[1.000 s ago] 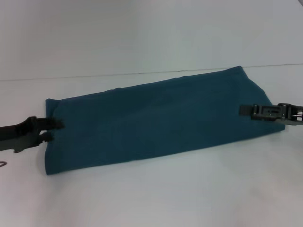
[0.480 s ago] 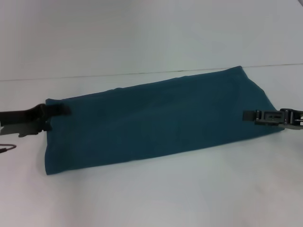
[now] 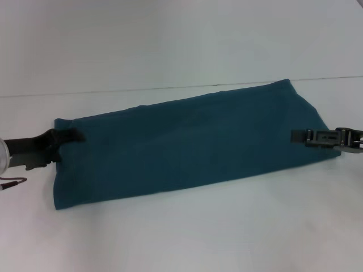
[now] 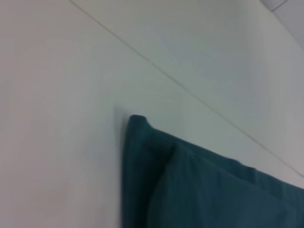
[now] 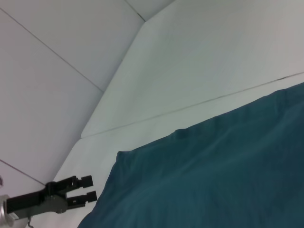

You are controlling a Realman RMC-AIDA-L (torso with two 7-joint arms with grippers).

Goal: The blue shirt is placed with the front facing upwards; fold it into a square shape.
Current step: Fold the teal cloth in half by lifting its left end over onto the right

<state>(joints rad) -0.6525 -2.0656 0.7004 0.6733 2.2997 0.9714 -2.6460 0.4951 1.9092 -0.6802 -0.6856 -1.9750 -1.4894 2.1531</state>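
The blue shirt lies on the white table as a long folded band, plain teal side up, with no lettering showing. My left gripper is at the band's far left corner, its tips just over the cloth edge. In the right wrist view the left gripper stands open beside the shirt, with nothing between its fingers. My right gripper reaches in high over the band's right end. The left wrist view shows only a layered corner of the shirt on the table.
The white table spreads all around the shirt, with a thin seam running across behind it. A thin dark cable trails under the left arm at the left edge.
My left gripper has moved from the middle of the shirt's left edge up to its far left corner. The right gripper has drawn back slightly to the right. The shirt has not moved.
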